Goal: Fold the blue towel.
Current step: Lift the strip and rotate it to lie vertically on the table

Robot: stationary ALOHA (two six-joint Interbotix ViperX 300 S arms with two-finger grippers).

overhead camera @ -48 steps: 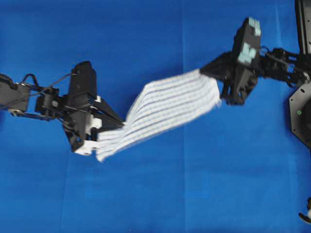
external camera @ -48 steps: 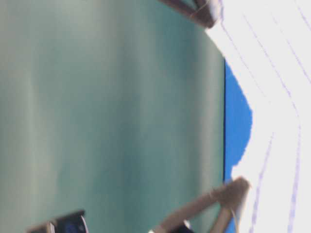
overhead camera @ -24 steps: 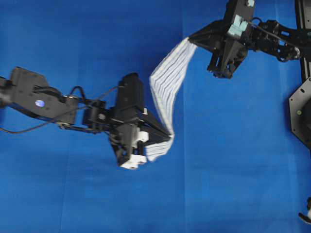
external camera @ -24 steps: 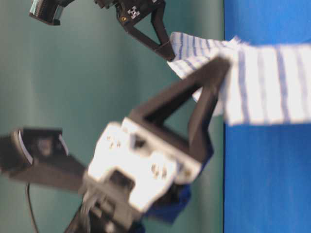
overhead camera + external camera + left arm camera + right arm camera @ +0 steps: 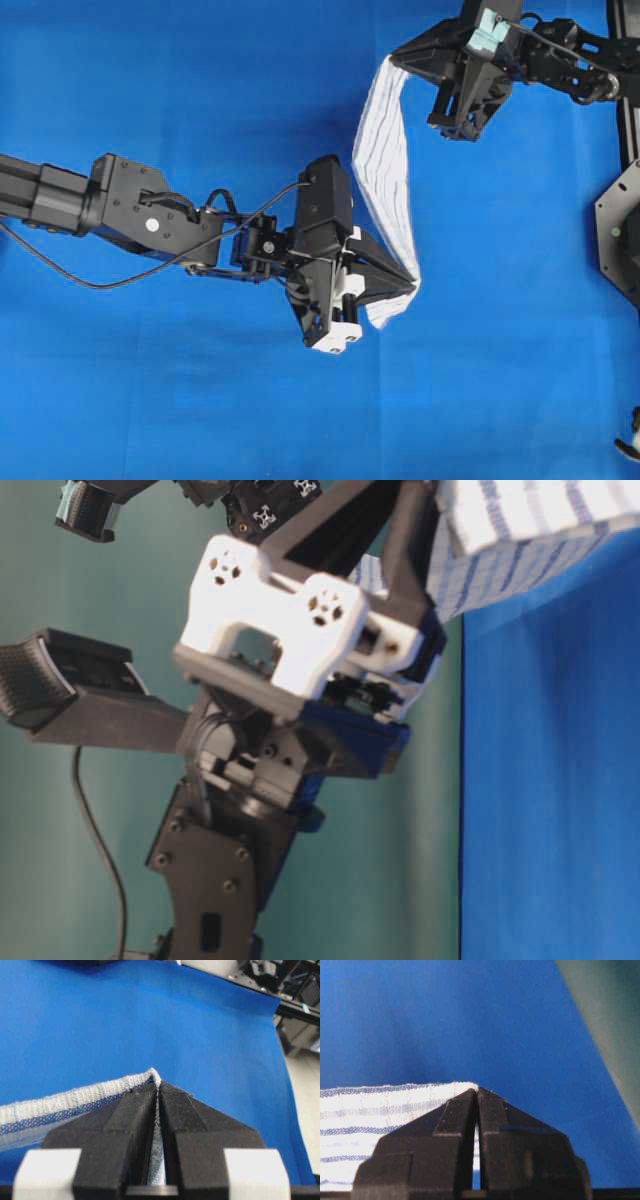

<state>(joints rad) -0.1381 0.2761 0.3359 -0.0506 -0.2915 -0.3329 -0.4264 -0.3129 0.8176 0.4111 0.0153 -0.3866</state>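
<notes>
Pinching one corner of the blue-striped white towel [image 5: 75, 1102], the left gripper [image 5: 157, 1091] is showing its black jaws pressed together with only a sliver of white hem between them, so it is fully clamped on cloth. The right gripper [image 5: 477, 1094] is doing the same at another corner: its jaws are meeting tip to tip over the striped edge, with the towel spreading away to the left in its own wrist view.

Moving outward from those two grips, the overhead view is showing the towel hanging as a narrow, twisted band between the right gripper near the top of the frame and the left gripper near the middle. The cloth is sagging and curling slightly below the left jaws. It is being carried above the blue table covering [image 5: 150, 100]; whether its lowest part is brushing the covering is not possible to tell. In the table-level view the left arm's wrist is filling the foreground, with a patch of striped cloth peeking past it at the top right.

Judging from this, the work is sitting in the carry-and-lay phase: both corners are secured and the towel is being held up, not yet spread or doubled over. The next move is probably calling for the two arms to pull the held edge taut and level so the twist drops out, then lower the cloth onto the covering evenly, keeping both grips firm until it is lying flat enough for a fold to be drawn across.
</notes>
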